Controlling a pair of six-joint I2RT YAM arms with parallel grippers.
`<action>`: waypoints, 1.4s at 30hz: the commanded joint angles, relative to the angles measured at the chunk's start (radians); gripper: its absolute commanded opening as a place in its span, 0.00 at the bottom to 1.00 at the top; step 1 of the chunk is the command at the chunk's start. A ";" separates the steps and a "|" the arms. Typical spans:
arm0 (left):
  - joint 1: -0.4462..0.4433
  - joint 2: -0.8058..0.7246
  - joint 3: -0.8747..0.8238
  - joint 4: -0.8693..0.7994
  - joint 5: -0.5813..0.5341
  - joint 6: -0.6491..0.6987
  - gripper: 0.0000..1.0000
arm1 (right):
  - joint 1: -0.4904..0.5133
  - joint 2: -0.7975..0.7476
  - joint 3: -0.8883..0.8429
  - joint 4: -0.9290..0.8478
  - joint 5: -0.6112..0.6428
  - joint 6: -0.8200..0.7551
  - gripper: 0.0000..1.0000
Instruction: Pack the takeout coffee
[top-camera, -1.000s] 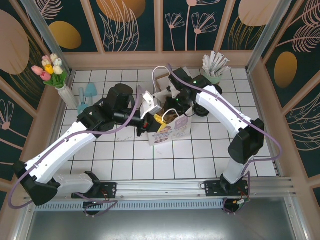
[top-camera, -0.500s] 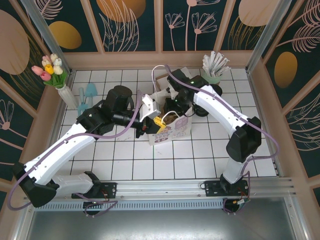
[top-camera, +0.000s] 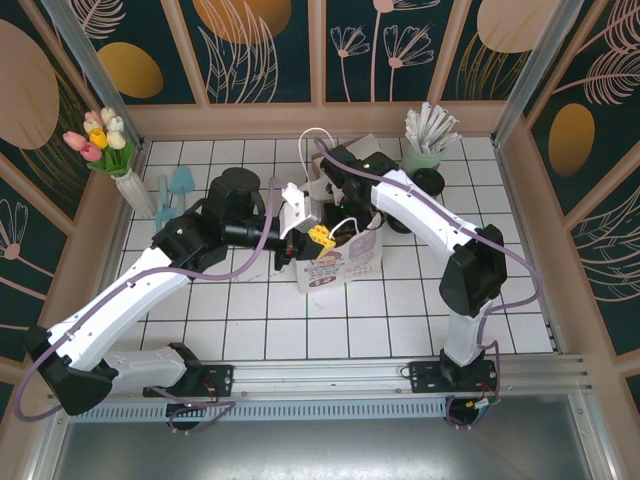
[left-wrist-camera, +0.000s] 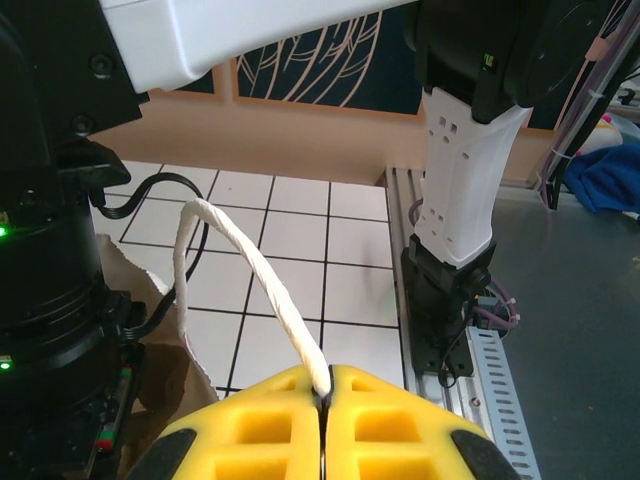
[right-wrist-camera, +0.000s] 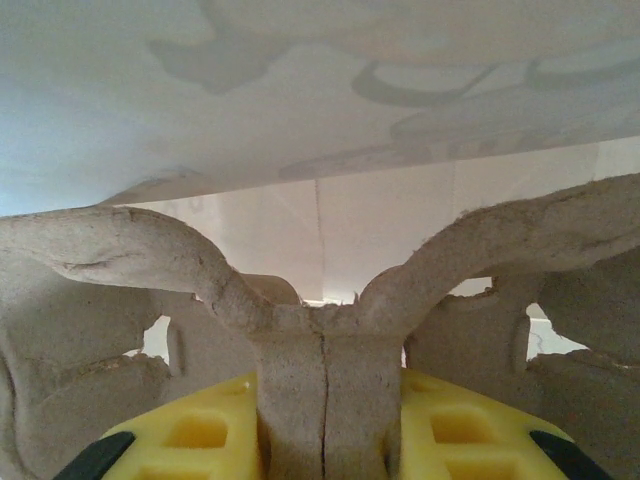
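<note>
A white paper bag (top-camera: 345, 262) stands open mid-table. My left gripper (top-camera: 318, 237) (left-wrist-camera: 323, 392) is shut on its white rope handle (left-wrist-camera: 250, 270), which rises from between the yellow fingers. My right gripper (top-camera: 343, 212) (right-wrist-camera: 323, 385) reaches down into the bag's mouth. It is shut on the centre rib of a grey-brown pulp cup carrier (right-wrist-camera: 323, 340) (top-camera: 342, 235), with the bag's white inner wall (right-wrist-camera: 320, 80) close around it. A dark cup with a round black lid, the takeout coffee (top-camera: 430, 181), stands on the tiles beside the mint green holder, apart from both grippers.
The mint green holder of white wrapped sticks (top-camera: 428, 135) is at the back right. A vase of tulips (top-camera: 100, 140) and pale blue utensils (top-camera: 175, 185) are at the back left. A dark round thing (top-camera: 398, 222) lies partly under my right arm. Wooden walls ring the tiled table.
My right arm has swung left and reached further over the bag, uncovering the black-lidded cup by the holder. My left gripper keeps hold of the handle in about the same place.
</note>
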 joint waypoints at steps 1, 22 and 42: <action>-0.004 -0.004 0.015 0.045 0.008 0.027 0.07 | 0.006 0.017 0.014 -0.037 0.036 0.013 0.28; 0.381 -0.139 -0.179 0.315 -0.382 -0.284 0.99 | 0.019 -0.023 -0.022 0.030 0.022 0.008 0.27; 0.396 0.223 0.051 0.131 -0.187 -0.080 0.94 | 0.036 -0.001 -0.083 0.120 0.045 0.037 0.26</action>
